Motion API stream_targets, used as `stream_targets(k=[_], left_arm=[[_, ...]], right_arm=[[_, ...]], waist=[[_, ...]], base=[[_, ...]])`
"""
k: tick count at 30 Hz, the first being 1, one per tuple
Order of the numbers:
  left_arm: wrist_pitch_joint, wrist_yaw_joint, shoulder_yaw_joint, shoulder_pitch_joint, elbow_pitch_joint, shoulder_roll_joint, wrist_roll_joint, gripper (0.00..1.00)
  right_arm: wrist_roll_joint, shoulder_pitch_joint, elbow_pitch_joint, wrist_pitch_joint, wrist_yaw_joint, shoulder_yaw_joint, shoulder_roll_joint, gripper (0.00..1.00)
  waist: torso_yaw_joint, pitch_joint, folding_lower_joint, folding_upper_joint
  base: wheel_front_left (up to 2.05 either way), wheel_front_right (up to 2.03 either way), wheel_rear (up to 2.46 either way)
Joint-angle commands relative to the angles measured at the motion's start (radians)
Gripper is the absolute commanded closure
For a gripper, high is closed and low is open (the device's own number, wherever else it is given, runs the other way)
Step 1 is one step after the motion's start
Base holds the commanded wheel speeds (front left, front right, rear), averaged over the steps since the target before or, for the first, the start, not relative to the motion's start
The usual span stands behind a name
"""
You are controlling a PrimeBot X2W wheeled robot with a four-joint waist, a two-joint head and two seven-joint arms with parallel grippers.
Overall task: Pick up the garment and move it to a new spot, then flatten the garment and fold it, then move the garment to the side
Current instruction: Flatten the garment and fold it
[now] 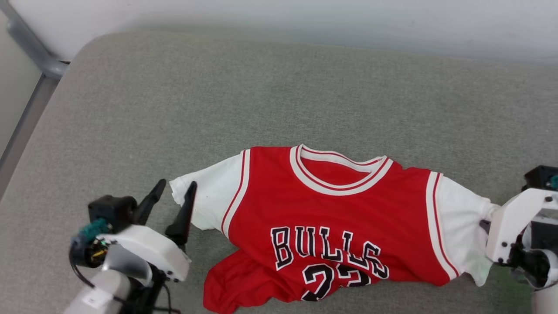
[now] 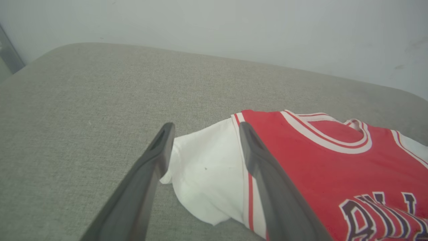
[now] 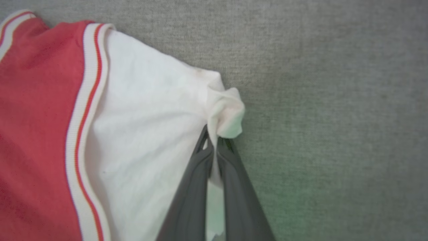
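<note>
The garment was spread on the grey cushion, its hem bunched. The right pincer was clamped on a small pinch of sleeve edge at its tips, and that fabric could be slipped free under tension. The left pincer was held apart, the other sleeve just beyond its tips and ungripped, so a one-sided pull could skew the garment.

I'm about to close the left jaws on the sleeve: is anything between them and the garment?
Nothing visible. The open left jaws flank the white sleeve of the garment on the grey cushion; the right jaws are shut on the other sleeve.
</note>
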Motion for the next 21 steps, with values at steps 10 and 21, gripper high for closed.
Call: stream_targets(k=[10, 21], left_arm=[[0.418, -0.062, 0.029, -0.104, 0.119, 0.125, -0.214, 0.00], [0.594, -0.121, 0.015, -0.176, 0.276, 0.138, -0.308, 0.00]], right_arm=[[0.005, 0.074, -0.202, 0.008, 0.000, 0.040, 0.051, 1.00], [0.010, 0.083, -0.280, 0.003, 0.000, 0.065, 0.079, 1.00]], waist=[[-0.087, 0.016, 0.0000, 0.0000], [-0.137, 0.086, 0.0000, 0.0000]], base=[[0.00, 0.00, 0.00], [0.00, 0.00, 0.00]])
